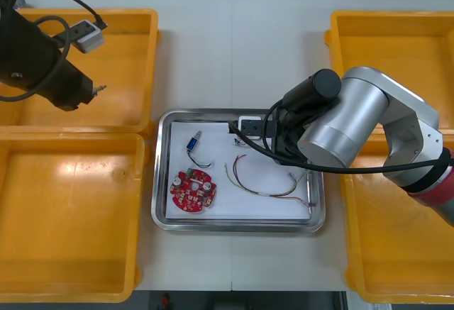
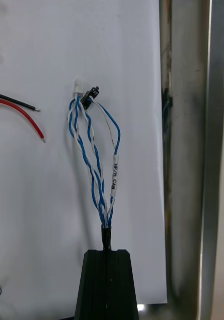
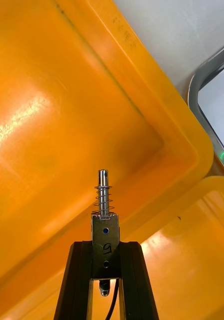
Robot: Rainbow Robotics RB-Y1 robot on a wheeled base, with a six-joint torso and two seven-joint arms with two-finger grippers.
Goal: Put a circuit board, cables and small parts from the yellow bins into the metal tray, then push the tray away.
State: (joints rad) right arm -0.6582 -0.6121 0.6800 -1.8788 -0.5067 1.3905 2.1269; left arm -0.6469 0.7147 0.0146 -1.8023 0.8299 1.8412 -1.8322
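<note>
My left gripper point(image 3: 105, 246) is shut on a small metal part point(image 3: 104, 210), a block with a spring and pin. It hangs over the far left yellow bin point(image 1: 120, 54), where the left gripper point(image 1: 94, 90) shows near the bin's near wall. Over the metal tray point(image 1: 162, 175), my right gripper point(image 2: 107, 250) is shut on the twisted blue and white cable point(image 2: 94, 160), which reaches out over the tray's white inside. My right arm point(image 1: 340, 122) spans the tray's far right part. A round red circuit board point(image 1: 193, 188) lies in the tray's near left.
A small blue part with a lead point(image 1: 193, 142) and a thin red and yellow cable point(image 1: 262, 186) also lie in the tray. Red and black wire ends point(image 2: 21, 112) lie beside the held cable. The tray rim point(image 2: 192, 150) runs along its other side. Yellow bins point(image 1: 71, 218) flank the tray.
</note>
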